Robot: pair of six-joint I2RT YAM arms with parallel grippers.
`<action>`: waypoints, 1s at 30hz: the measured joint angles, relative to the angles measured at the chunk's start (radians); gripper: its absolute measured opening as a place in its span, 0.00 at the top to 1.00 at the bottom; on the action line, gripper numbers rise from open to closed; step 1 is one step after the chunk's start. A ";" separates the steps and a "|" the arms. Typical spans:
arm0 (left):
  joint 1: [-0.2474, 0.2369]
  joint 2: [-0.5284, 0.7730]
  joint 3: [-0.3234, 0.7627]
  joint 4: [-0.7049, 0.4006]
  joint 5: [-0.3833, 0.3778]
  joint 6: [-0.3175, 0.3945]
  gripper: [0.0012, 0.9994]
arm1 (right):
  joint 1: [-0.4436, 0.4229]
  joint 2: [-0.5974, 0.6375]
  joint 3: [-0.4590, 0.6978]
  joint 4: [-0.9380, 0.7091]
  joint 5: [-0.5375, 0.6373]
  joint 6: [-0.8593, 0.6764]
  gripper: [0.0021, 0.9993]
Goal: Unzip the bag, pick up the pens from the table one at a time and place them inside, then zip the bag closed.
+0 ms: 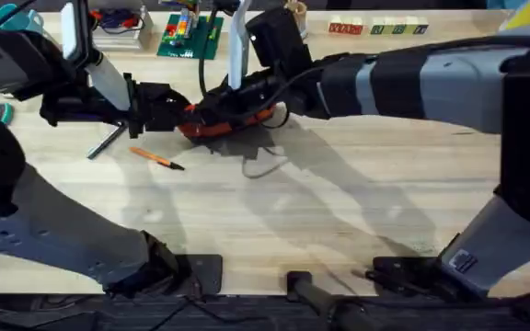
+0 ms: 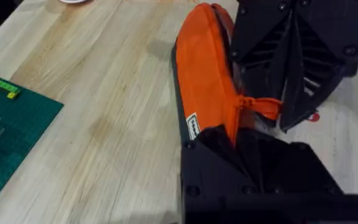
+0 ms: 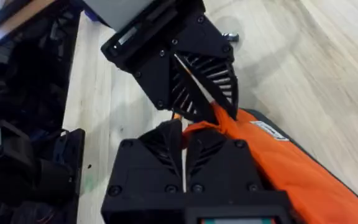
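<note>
Both pincers clamp the small orange fabric pouch (image 1: 233,121) between them: left pincer (image 2: 241,146) closed on its end, right pincer (image 3: 182,134) closed on its zipper pull.

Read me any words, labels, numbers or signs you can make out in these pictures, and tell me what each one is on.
None can be read.
The bag has a small white label on its side: print too small to read.
The blocks at the table's far edge carry letter-like marks: too blurred to read.
The right gripper has a strip at its base: no legible text.
</note>
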State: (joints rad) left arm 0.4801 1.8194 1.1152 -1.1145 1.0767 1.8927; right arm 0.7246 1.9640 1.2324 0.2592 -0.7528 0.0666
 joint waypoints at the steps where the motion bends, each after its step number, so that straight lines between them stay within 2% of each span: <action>1: 0.000 0.000 0.000 0.000 0.000 0.000 0.96 | 0.000 0.000 0.000 0.000 0.001 -0.001 0.97; 20: 0.000 0.000 0.000 0.000 0.000 0.000 0.96 | 0.013 0.000 0.000 0.010 0.013 -0.010 0.97; 21: 0.000 0.000 0.000 0.000 0.000 0.000 0.96 | 0.013 0.000 0.000 0.010 0.009 -0.011 0.89; 27: 0.003 0.000 0.004 0.033 -0.009 0.009 0.96 | 0.043 -0.001 0.007 0.025 -0.077 -0.016 0.05; 30: 0.003 0.000 0.007 0.032 -0.015 0.012 0.96 | 0.044 -0.003 0.010 0.013 -0.091 -0.018 0.01</action>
State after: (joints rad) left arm 0.4828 1.8194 1.1221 -1.0827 1.0615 1.9045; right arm 0.7689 1.9606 1.2424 0.2722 -0.8435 0.0483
